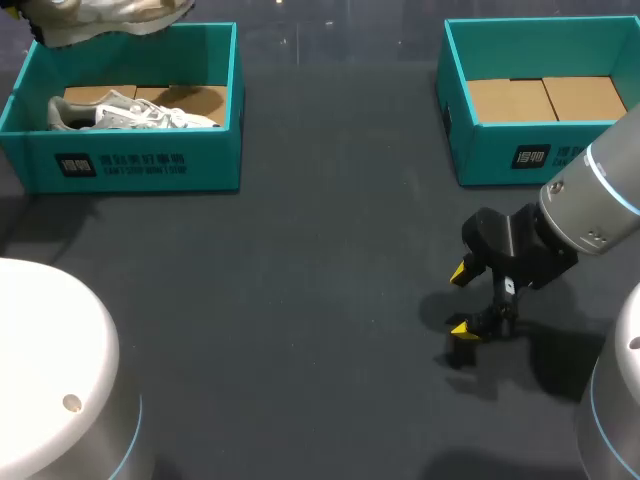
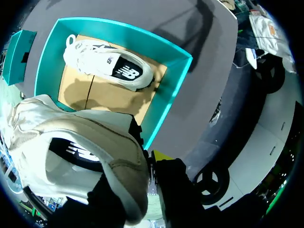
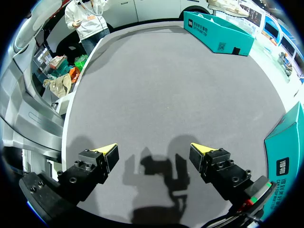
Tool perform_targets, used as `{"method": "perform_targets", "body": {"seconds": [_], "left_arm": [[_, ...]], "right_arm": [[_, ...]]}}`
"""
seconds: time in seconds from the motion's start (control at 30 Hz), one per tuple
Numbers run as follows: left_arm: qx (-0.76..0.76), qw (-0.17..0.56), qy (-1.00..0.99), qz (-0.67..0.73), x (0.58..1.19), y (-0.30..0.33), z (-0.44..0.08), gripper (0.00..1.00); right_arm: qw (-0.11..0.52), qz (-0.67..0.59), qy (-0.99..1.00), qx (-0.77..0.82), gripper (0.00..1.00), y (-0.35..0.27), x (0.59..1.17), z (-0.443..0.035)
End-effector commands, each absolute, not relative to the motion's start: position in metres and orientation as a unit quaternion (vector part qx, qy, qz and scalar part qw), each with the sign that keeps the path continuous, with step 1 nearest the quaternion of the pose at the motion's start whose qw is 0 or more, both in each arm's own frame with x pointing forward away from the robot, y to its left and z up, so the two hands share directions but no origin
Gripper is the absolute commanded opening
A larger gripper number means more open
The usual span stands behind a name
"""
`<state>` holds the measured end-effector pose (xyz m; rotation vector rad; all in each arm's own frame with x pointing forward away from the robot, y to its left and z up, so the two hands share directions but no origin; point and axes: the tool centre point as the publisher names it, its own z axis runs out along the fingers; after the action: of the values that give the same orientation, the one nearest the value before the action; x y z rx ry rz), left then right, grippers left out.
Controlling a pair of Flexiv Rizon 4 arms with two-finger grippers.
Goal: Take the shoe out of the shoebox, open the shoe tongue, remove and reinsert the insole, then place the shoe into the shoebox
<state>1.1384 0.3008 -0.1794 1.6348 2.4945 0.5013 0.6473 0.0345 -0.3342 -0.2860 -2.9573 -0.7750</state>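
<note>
Where the left gripper [image 2: 142, 167] had hold of it, the raised shoe [image 2: 76, 142] hung over one edge of the left shoebox [image 1: 140, 165]. It was a cream and beige trainer with a white logo on its dark insole. One yellow fingertip [image 2: 160, 155] sat hard against the shoe. The other was hidden behind the upper, so the grip looked closed on the shoe. Below, a second shoe [image 1: 130, 112], white with a dark logo, lay along one long wall of that teal box on its brown card floor. The right shoebox [image 1: 500, 150], also teal, stood well apart across a wide stretch of dark table [image 1: 300, 300] and showed the same card floor. The right gripper [image 1: 462, 300] hung low over the table just in front of that box, its fingers spread wide and gripping nothing, only their shadow on the surface between them.
</note>
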Motion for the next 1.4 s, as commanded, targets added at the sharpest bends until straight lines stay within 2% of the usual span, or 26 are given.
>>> {"method": "perform_targets", "body": {"seconds": [0.03, 0.27, 0.67, 1.07, 1.4], "left_arm": [[0.542, 0.076, 0.821, 0.161, 1.131, 0.303, -0.179, 0.00], [0.615, 0.053, 0.775, 0.135, 1.155, 0.305, -0.194, 0.00], [0.624, 0.002, 0.767, 0.151, 1.181, 0.312, -0.221, 0.00], [0.624, 0.002, 0.767, 0.151, 1.181, 0.312, -0.221, 0.00], [0.648, -0.009, 0.750, 0.132, 1.181, 0.312, -0.259, 0.00]], "right_arm": [[0.034, -0.252, -0.963, -0.093, 1.00, 0.035, 0.646, -0.335], [0.034, -0.252, -0.963, -0.093, 1.00, 0.035, 0.646, -0.335], [0.034, -0.252, -0.963, -0.093, 1.00, 0.035, 0.646, -0.335], [0.034, -0.252, -0.963, -0.093, 1.00, 0.035, 0.646, -0.335], [0.034, -0.252, -0.963, -0.093, 1.00, 0.035, 0.646, -0.335]]}}
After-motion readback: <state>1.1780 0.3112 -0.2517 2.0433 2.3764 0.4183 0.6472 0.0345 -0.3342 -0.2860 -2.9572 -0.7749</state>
